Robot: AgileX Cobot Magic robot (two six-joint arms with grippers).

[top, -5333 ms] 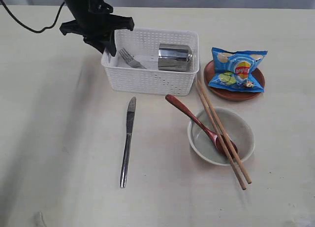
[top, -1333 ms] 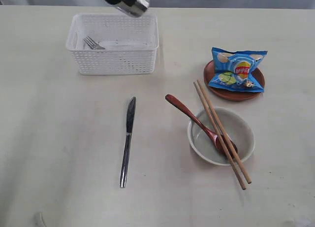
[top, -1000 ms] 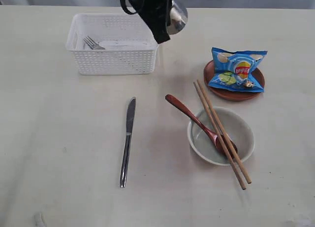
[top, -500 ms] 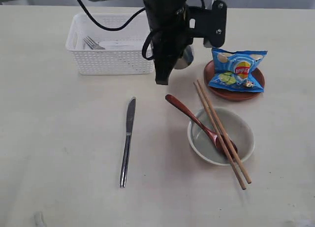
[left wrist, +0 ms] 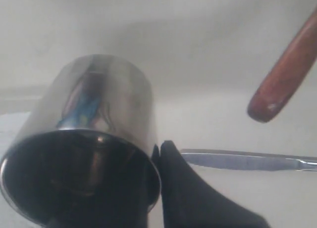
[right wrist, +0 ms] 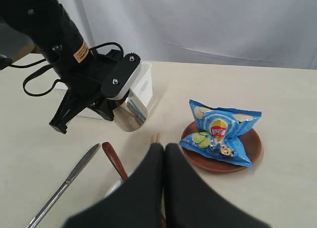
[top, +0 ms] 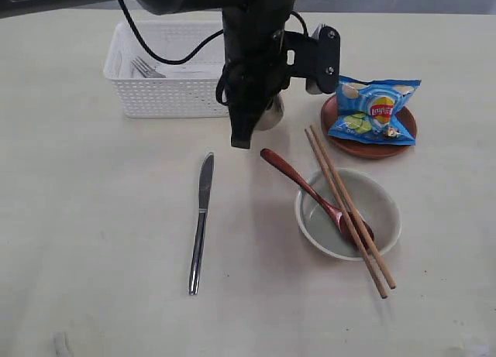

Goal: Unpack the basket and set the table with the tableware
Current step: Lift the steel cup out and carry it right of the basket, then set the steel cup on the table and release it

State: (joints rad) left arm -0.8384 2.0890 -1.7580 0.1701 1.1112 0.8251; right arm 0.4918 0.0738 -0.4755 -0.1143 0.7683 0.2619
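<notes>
My left gripper [top: 256, 128] is shut on the rim of the small steel cup [top: 270, 114], held tilted low over the table [top: 93, 217] between the white basket [top: 174, 94] and the wooden spoon [top: 298, 183]. In the left wrist view one finger [left wrist: 181, 188] presses the outside of the cup [left wrist: 99, 104]; the other is hidden inside it. A fork [top: 143, 66] lies in the basket. The knife [top: 200, 225] lies on the table. Spoon and chopsticks [top: 353, 217] rest in the cream bowl [top: 384, 214]. My right gripper [right wrist: 164, 156] is shut and empty, off the near side of the table.
A blue chip bag [top: 375, 108] sits on the round brown plate [top: 370, 148] at the right. The left arm's black body and cable [top: 256, 39] stretch over the basket's right end. A pale curtain [right wrist: 208, 20] hangs behind the table.
The left arm has carried the steel cup from above the basket's far right corner rightward and down to low over the table beside the basket. The basket has moved left and back. Nothing else has moved.
</notes>
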